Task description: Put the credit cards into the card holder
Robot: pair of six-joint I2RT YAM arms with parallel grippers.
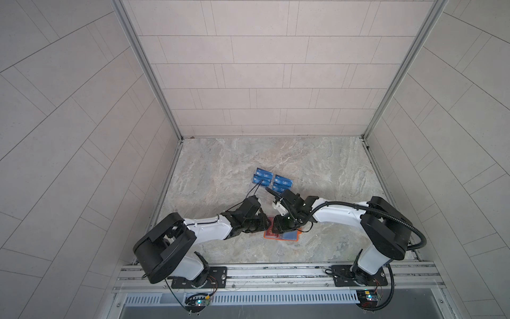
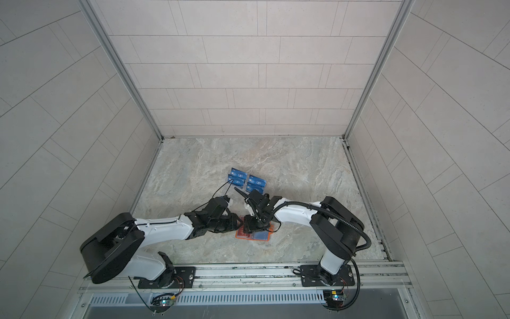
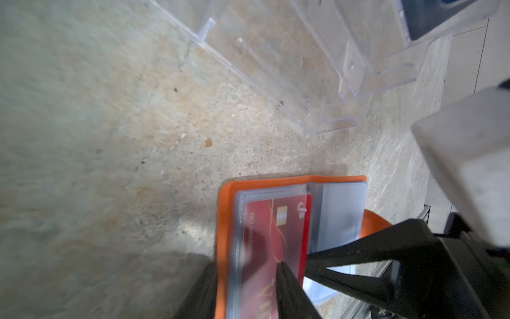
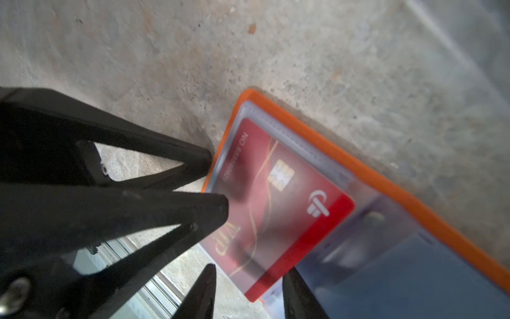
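Red card [image 4: 276,210], part-sleeved in orange holder [image 4: 317,143] — under open right jaws

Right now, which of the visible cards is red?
The card with gold VIP lettering, lying in a sleeve of the open orange card holder; the other cards are blue.
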